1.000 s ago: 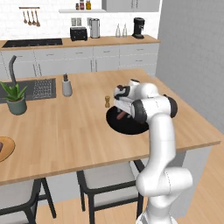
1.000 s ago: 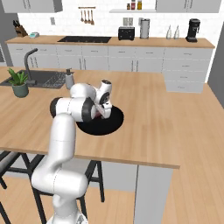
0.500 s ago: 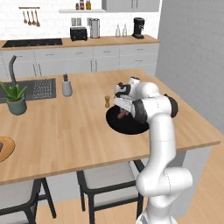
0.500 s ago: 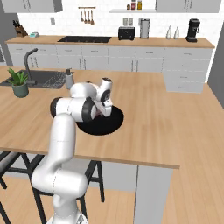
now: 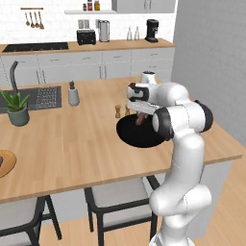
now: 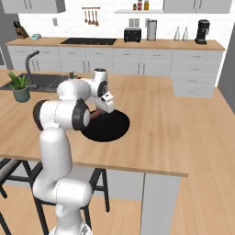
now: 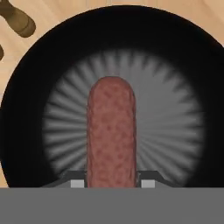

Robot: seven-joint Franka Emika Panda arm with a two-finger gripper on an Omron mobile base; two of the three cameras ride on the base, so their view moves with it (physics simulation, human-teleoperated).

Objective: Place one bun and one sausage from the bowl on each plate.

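Observation:
The black bowl [image 5: 132,137] [image 6: 112,128] lies on the wooden island counter, and in the hand view its dark rim [image 7: 26,87] rings a grey centre. A reddish-brown sausage [image 7: 111,131] [image 5: 139,119] [image 6: 95,114] lies lengthwise over the bowl's middle. My gripper [image 7: 112,180] [image 5: 141,114] [image 6: 98,110] is shut on the sausage's near end, one fingertip [image 7: 77,180] on each side. A tan round plate [image 5: 6,166] is cut off by the left edge of the left base view. The bun is out of view.
Two small brown shakers [image 5: 117,111] [image 7: 18,19] stand just beyond the bowl. A grey bottle [image 5: 73,94], a potted plant [image 5: 17,106] and the sink [image 5: 36,97] lie to the left. Stools [image 5: 120,197] stand under the counter's near edge.
The jaws have closed from wide open onto the sausage. The arm has clearly moved.

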